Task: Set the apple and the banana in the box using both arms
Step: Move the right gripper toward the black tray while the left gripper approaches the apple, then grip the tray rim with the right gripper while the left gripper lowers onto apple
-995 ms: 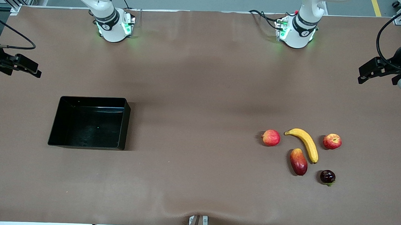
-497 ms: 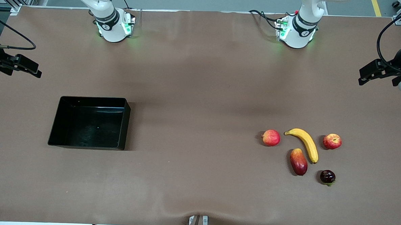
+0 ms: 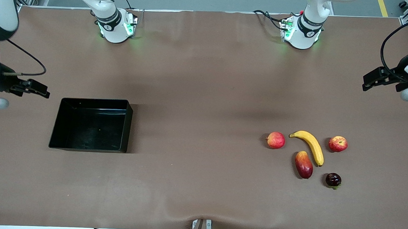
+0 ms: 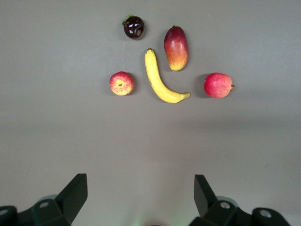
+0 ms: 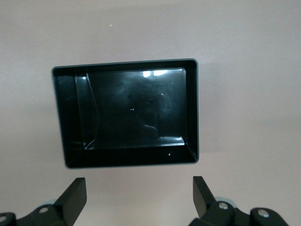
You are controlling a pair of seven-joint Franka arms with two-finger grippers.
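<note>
i'm hovering my right gripper (image 5: 137, 200), fingers (image 5: 73, 195) spread wide, over the table beside the empty box (image 5: 190, 113).

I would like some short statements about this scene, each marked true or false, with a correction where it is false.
1. The box holds no fruit. True.
2. The banana lies between the apple and a pinkish-red fruit. True.
3. The left gripper is shut on the apple. False: it is open, up in the air, and holds nothing.
4. The mango lies in the box. False: it lies on the table beside the banana.
5. The right gripper is open. True.
</note>
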